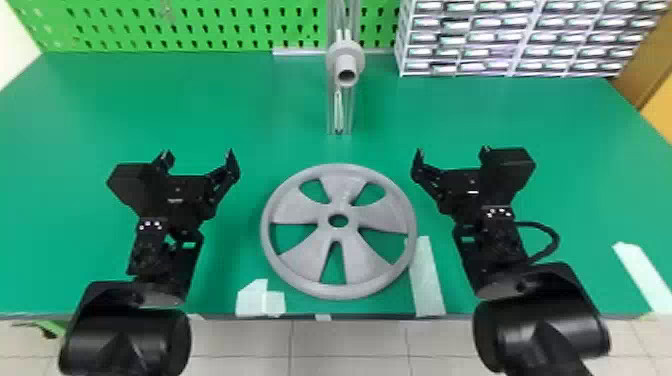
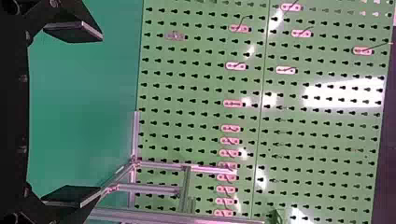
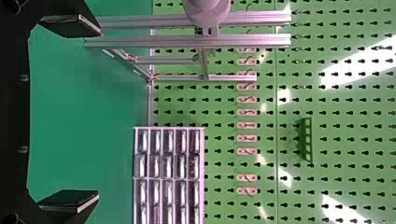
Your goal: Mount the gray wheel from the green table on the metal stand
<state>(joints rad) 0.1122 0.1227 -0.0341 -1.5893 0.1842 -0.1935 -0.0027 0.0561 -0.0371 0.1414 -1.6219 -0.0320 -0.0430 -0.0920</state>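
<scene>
The gray wheel [image 1: 298, 210] lies flat on the green table [image 1: 225, 120], near its front edge. Behind it the metal stand [image 1: 331, 112] rises upright with a gray round hub [image 1: 346, 65] facing forward; the stand [image 2: 182, 217] and the stand's rails [image 3: 187, 41] with the hub [image 3: 208, 10] appear in the wrist views. My left gripper [image 1: 197, 155] is left of the wheel, apart from it, open and holding nothing; so is the left gripper [image 2: 74, 114] up close. On the wheel's right, my right gripper [image 1: 451, 152] is likewise open, also the right gripper [image 3: 72, 114] up close.
A rack of small drawers [image 1: 515, 37] stands at the back right, beside the stand. A green pegboard [image 1: 200, 25] runs along the rear. Pale tape strips [image 1: 427, 275] are stuck on the table by the wheel and at the far right.
</scene>
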